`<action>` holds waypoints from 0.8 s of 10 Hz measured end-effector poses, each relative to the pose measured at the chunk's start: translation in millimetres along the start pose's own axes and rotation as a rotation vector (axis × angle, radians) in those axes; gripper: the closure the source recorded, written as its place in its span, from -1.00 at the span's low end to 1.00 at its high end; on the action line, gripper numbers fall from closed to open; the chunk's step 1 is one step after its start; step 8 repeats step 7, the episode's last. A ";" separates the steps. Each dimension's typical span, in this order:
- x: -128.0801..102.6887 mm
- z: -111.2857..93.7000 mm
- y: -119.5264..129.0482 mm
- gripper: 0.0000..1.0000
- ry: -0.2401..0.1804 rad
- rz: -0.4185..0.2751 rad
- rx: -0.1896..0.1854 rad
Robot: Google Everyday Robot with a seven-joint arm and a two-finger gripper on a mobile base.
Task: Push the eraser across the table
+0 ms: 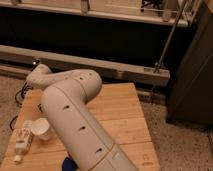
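Note:
The light wooden table (125, 115) fills the lower middle of the camera view. My thick white arm (75, 120) rises from the bottom edge, crosses the table and bends to the left, ending in a rounded joint (40, 76) over the table's far left corner. My gripper is mostly hidden, with only a dark sliver showing at the arm's left edge. The black eraser is hidden, most likely under the arm.
A white cup (42, 129) and a lying white bottle (22, 141) are at the table's left side. A small blue object (67, 163) peeks out by the arm at the front edge. A dark cabinet (192, 75) stands to the right, and a long grey rail (100, 62) runs behind the table.

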 end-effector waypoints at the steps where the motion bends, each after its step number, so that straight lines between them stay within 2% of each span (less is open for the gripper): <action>1: -11.1 -4.2 -2.3 -0.30 -0.019 0.008 0.003; 5: -53.4 -23.7 -6.6 -0.30 -0.099 0.037 0.010; 7: -68.3 -32.2 -6.9 -0.30 -0.130 0.045 0.013; 8: -68.3 -32.2 -6.9 -0.30 -0.130 0.045 0.013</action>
